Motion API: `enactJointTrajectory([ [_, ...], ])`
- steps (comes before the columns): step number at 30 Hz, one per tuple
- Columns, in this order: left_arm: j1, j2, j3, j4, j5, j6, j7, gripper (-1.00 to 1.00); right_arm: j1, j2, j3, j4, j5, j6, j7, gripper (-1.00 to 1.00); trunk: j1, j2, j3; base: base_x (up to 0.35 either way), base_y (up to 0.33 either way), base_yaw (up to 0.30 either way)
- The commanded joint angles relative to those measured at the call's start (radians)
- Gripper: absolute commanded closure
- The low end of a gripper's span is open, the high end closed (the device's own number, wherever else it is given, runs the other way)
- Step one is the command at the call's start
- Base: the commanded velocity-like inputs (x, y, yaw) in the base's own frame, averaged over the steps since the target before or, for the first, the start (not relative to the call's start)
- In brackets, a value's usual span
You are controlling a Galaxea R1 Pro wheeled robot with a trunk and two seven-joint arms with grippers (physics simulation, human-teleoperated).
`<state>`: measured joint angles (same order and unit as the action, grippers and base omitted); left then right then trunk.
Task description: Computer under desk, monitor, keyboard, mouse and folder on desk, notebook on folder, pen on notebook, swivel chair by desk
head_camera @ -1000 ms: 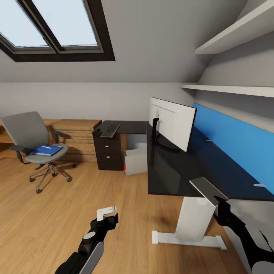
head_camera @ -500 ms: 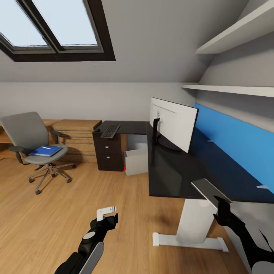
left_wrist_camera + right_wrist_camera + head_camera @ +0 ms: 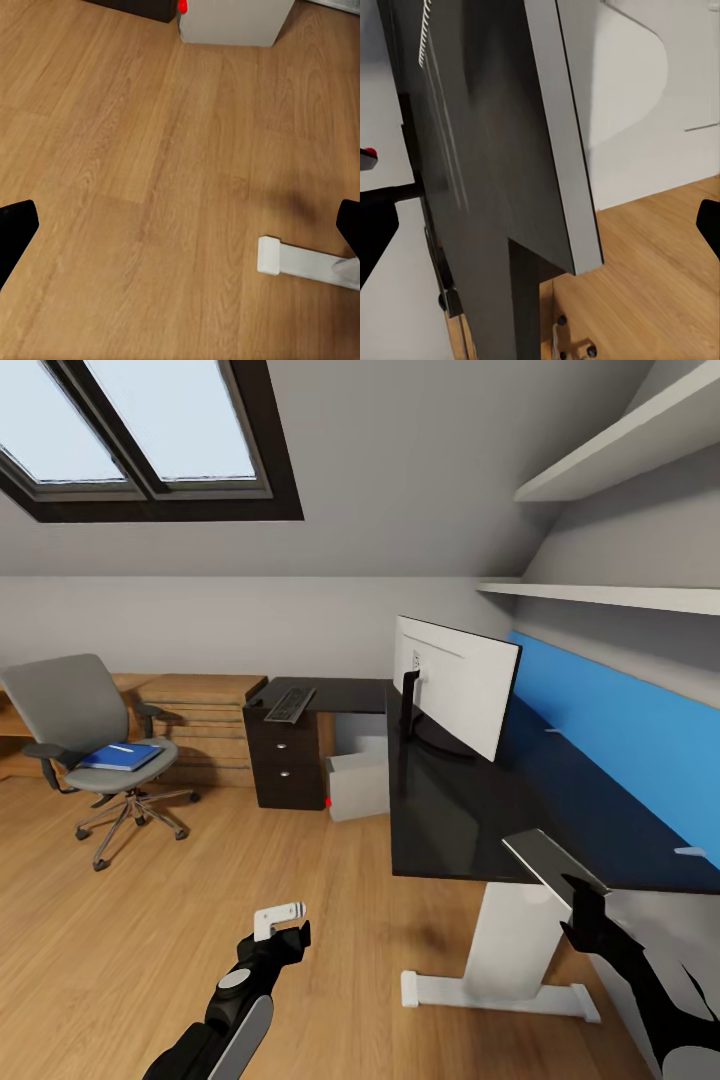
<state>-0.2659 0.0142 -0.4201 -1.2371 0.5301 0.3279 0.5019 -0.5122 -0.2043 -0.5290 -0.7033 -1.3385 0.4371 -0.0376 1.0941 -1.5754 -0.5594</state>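
While both tools hang parted — folder on swivel chair, monitor on desk, computer beneath.

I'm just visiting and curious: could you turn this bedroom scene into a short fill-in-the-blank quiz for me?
1. The flat bright-blue folder lies on the seat of the grey upholstered ____.
2. The wide monitor with the white back stands on the glossy black ____.
3. The slim silver-grey keyboard lies on the desk above the dark ____ unit.
4. The pale grey computer tower stands on the floor ____ the desk.

Missing words: swivel chair; desk; drawer; under
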Motion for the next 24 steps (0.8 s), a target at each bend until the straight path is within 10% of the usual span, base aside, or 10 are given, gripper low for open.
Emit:
enactJointTrajectory([
  [1, -0.001, 0.001, -0.003, -0.001, 0.007, 0.002, 0.009, -1.00, -0.001, 0.000, -0.003, -0.001, -0.006, 0.005, -0.004, -1.00, 0.000, -0.001, -0.001, 0.000, 0.000, 0.000],
  [24, -0.001, 0.001, -0.004, 0.008, 0.008, 0.002, 0.009, -1.00, 0.000, 0.002, -0.003, -0.002, -0.004, 0.002, -0.002, -1.00, 0.000, -0.001, -0.001, 0.043, -0.019, 0.000],
])
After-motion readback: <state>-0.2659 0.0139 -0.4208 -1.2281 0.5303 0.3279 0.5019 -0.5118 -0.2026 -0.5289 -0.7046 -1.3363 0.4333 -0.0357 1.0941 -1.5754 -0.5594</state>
